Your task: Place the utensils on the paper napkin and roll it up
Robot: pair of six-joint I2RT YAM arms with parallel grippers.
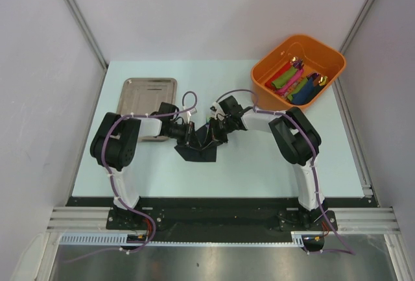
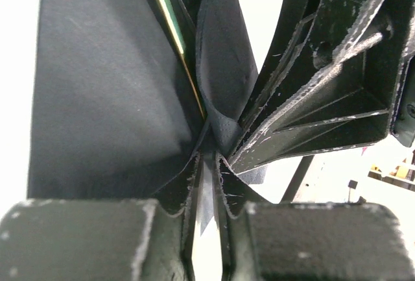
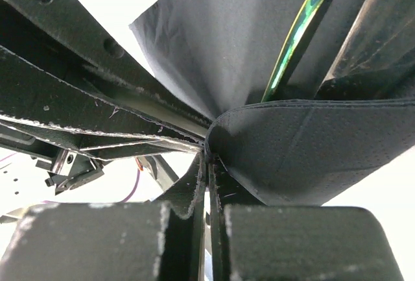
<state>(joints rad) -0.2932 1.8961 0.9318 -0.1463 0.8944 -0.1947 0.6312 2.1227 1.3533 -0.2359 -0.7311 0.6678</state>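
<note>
Tabletop: the pale mint tabletop (image 1: 259,164) is carrying everything, with both arms reaching in from its near edge and meeting around its middle.
Bin: a deep orange plastic bin (image 1: 310,42) is sitting at the far right corner, holding finished rolls (image 1: 285,76) in red, green, pink and blue with gold-tipped cutlery poking out. It is probably serving as the drop-off for finished bundles.
Tray: a flat steel tray (image 1: 148,93) is lying toward the far left corner, its near edge being covered by the left arm.
Napkin: the thin matte black paper napkin (image 1: 198,152) is lying crumpled near the middle of the tabletop, one fold being lifted off the surface.
Left gripper: the left gripper (image 2: 211,158) is letting go of a fold of the napkin with slightly opening fingers.
Right gripper: the right gripper (image 3: 207,158) is pressing together on the same curled edge from the opposite side, probably so the paper is turning evenly.
Utensil: a slim iridescent green-purple metal utensil (image 3: 295,34) is lying inside the fold, so wrapping appears to be under way.
</note>
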